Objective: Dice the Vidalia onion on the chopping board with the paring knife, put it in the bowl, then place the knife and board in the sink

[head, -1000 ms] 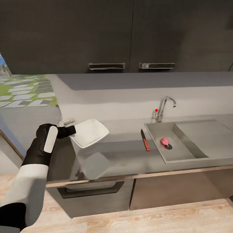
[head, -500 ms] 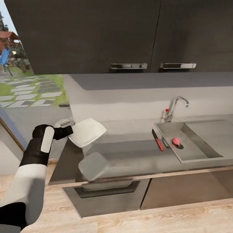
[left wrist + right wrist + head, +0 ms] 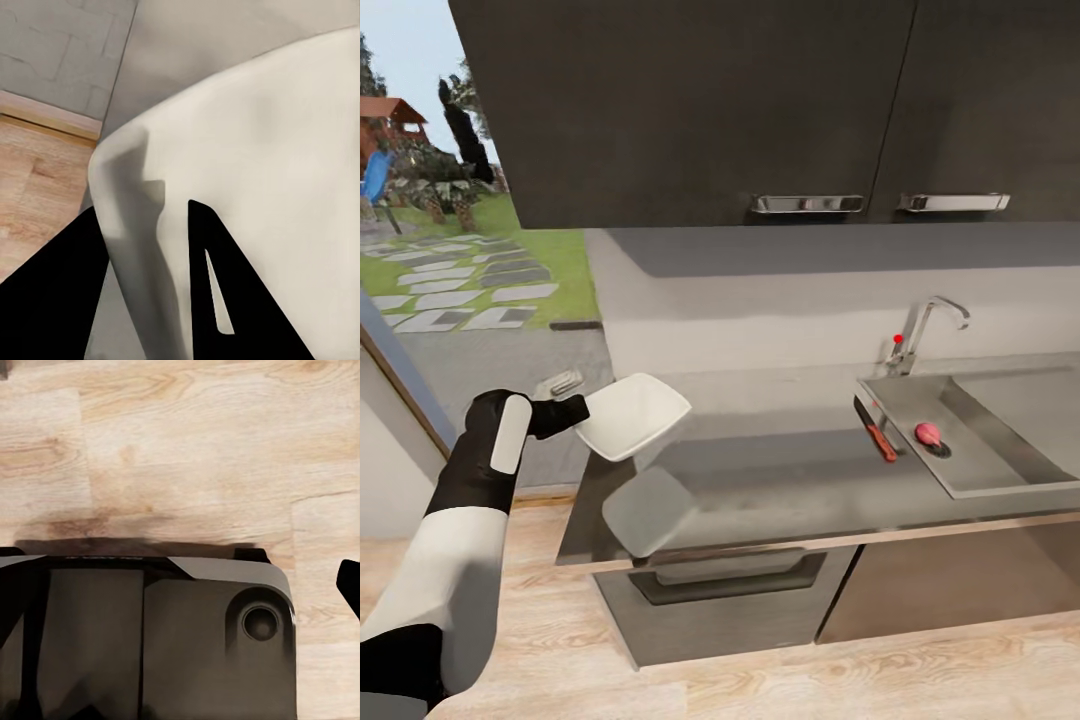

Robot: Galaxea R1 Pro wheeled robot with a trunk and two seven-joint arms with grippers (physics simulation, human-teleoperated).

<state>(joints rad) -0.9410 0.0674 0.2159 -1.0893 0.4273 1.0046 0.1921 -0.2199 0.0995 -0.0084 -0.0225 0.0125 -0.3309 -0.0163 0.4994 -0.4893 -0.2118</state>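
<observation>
The left arm (image 3: pixel 470 500) is raised and bent at the elbow, forearm reaching forward. Its gripper (image 3: pixel 572 413) is clamped on the rim of the bowl (image 3: pixel 632 415), one finger (image 3: pixel 225 292) inside, the other beneath.

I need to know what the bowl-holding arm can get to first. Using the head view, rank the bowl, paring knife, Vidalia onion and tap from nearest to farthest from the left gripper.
1. Bowl: held in the left gripper jaws, over the countertop's left end.
2. Paring knife: on the countertop beside the sink's left rim.
3. Vidalia onion: inside the sink basin.
4. Tap: behind the sink, by the wall.
</observation>
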